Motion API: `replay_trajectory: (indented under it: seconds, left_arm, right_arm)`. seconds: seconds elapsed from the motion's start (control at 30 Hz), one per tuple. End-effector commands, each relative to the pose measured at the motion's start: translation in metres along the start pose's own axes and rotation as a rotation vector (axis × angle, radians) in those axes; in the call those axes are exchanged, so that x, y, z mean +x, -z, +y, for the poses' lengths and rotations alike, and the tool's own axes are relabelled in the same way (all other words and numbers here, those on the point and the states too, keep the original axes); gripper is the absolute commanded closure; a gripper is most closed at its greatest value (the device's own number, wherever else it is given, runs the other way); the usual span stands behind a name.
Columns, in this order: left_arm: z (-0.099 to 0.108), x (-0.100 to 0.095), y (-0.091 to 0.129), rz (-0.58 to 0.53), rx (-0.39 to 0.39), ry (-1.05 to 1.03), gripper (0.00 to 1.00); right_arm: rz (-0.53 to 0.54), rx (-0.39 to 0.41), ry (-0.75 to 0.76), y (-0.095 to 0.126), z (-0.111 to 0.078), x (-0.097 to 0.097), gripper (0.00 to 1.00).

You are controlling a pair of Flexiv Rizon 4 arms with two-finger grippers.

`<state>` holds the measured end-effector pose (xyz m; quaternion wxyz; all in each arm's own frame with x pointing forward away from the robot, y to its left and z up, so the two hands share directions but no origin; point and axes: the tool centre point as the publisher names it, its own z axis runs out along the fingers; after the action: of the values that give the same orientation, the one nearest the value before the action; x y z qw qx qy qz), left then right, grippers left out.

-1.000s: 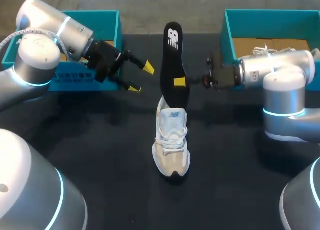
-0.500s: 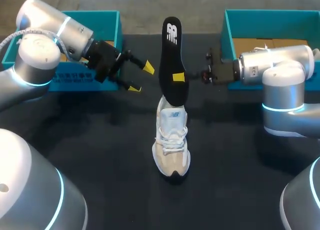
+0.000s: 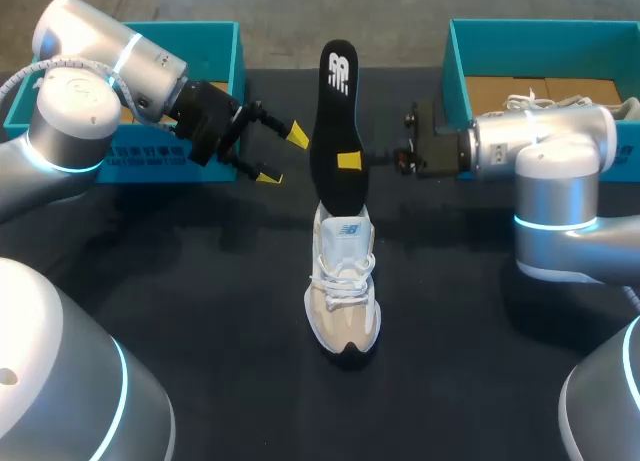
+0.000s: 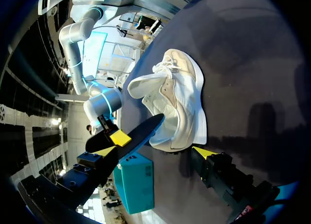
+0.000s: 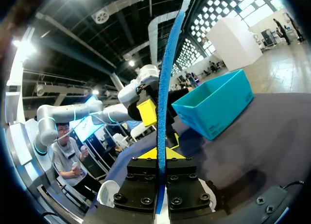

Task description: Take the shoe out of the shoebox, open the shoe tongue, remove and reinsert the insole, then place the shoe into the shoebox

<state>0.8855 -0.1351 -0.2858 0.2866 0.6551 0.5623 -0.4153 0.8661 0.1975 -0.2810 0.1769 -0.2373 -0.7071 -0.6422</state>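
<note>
Insole: the black insole (image 3: 335, 131) stands nearly upright in the air, with its lower end at the collar of the shoe and its upper end tipped toward 12 o'clock.
Shoe: the pale sneaker (image 3: 343, 281) sits upright on the dark table (image 3: 200, 311) near its middle, toe at 6 o'clock and heel at 12.
Step in hand: the insole part of the task. Whether it is coming out or going back in cannot be told from this moment.
Doing it well: keep the insole in line with the sneaker's long axis and lead with its lower end. The sneaker is unbraced and could tip or slide, so steadying its heel would help.
Right arm: it comes in level from 3 o'clock. The right gripper (image 3: 350, 162) is clamped on the insole's mid-length, one finger on each face.
Left arm: it comes in from 9 o'clock. The left gripper (image 3: 282, 155) hangs at the sneaker's 11 o'clock, jaws apart on nothing.
Boxes: one teal shoebox (image 3: 222, 51) at 10 o'clock, another teal box (image 3: 460, 41) at 2 o'clock.
</note>
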Motion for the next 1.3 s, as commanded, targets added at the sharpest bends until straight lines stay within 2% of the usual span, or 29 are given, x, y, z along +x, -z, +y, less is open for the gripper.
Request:
replay_trajectory:
  seconds: [0.03, 1.3]
  left_arm:
    - [0.000, 0.000, -0.001, 0.000, -0.001, -0.001, 0.00]
    - [0.000, 0.000, -0.001, 0.000, -0.001, -0.001, 0.00]
  right_arm:
    - [-0.004, -0.004, 0.001, -0.003, -0.001, 0.002, 1.00]
    - [-0.002, -0.004, -0.027, -0.005, -0.036, 0.001, 1.00]
